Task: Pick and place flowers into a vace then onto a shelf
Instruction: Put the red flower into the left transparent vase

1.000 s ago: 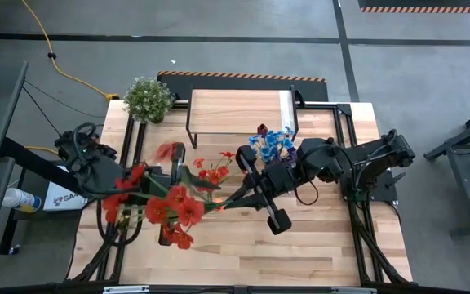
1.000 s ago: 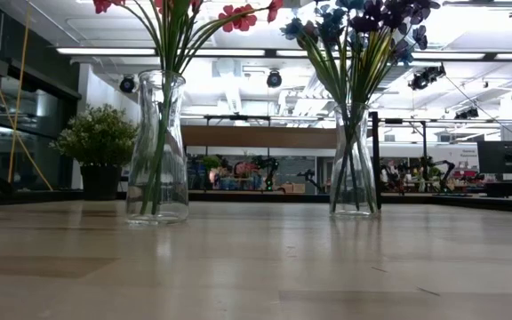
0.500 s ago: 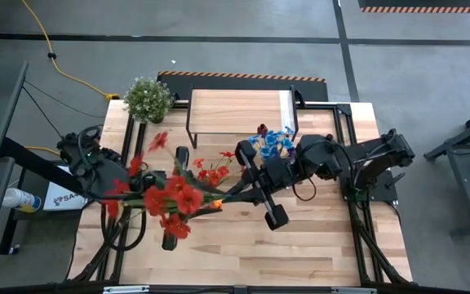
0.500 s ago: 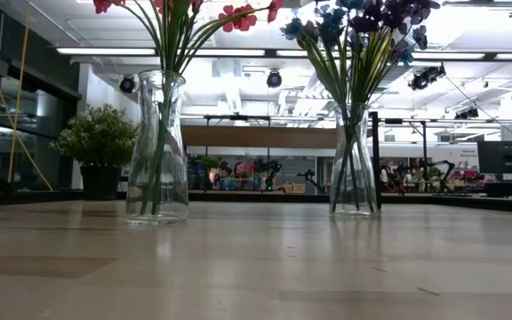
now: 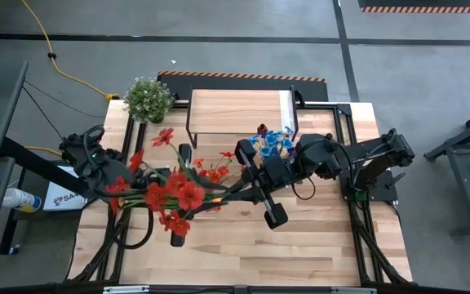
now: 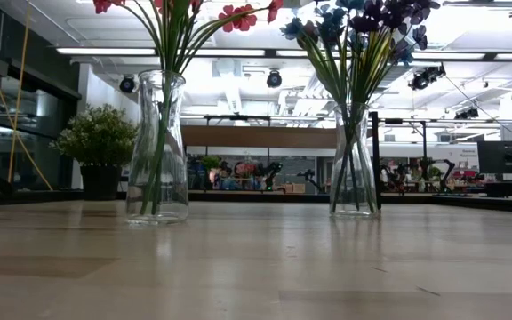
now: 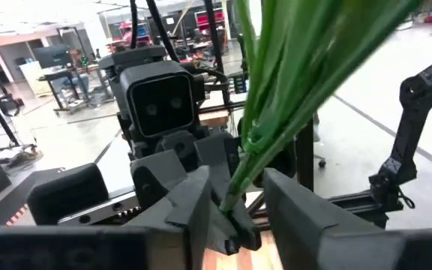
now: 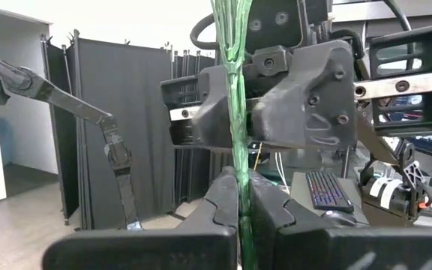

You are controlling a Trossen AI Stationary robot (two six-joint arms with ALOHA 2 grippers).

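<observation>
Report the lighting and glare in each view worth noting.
Low view: the ceiling lights backlight the vases, and the tabletop carries a pale sheen. Right wrist view: the flowers' stems, clamped in the right gripper, stand before the other arm's dark gripper. High view: even light.

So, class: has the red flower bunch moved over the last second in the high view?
Yes. The red flower bunch has swung toward the potted plant; its stray bloom now lies nearer that plant than before.
</observation>
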